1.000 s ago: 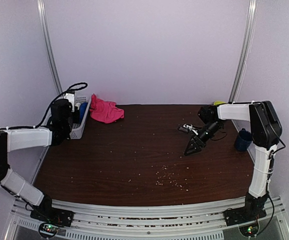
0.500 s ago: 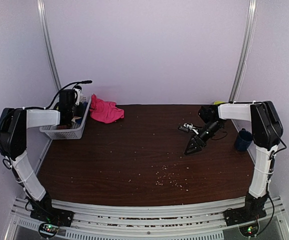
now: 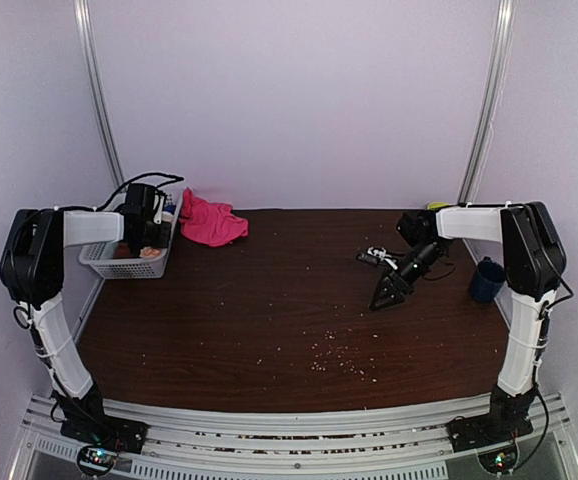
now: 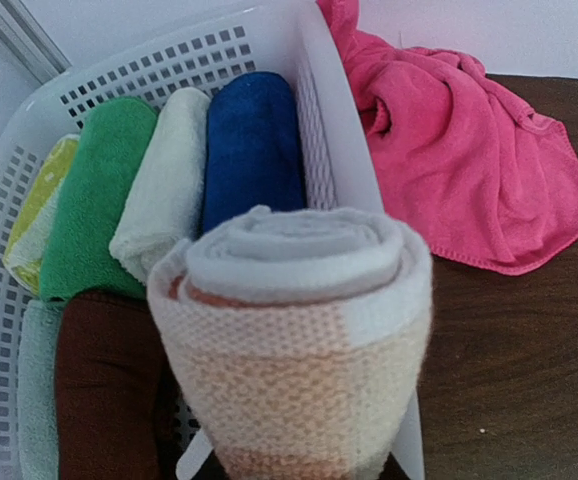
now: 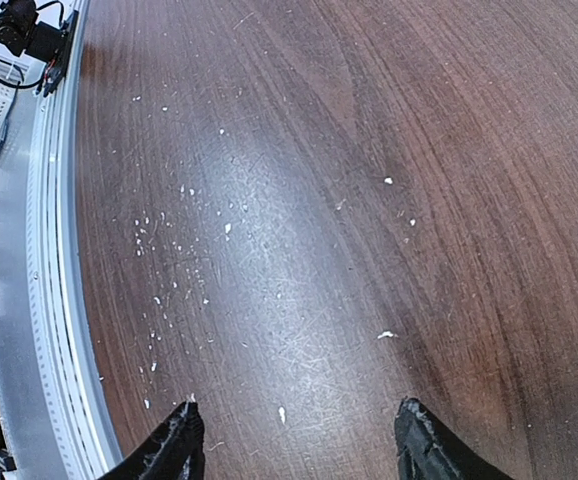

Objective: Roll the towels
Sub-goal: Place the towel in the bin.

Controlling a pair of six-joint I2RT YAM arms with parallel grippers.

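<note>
Already at the basket (image 4: 341, 175) a second ago, my left claw (image 3: 150, 238) grips the rolled peach towel (image 4: 294, 350) for stowing; next, I judge, release it among the rolls (image 4: 254, 140), then fetch the crumpled pink towel (image 4: 469, 170) on the table beside the basket; my right claw (image 5: 296, 422) stands open.

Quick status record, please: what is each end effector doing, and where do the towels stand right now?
left end effector: closed on the rolled peach towel, held over the basket
right end effector: open, empty, above the bare table
in basket, rolled: green towel, cream towel, blue towel, brown towel
not yet rolled: pink towel, crumpled on the table beside the basket
other: dark cup near the table's right edge
</note>
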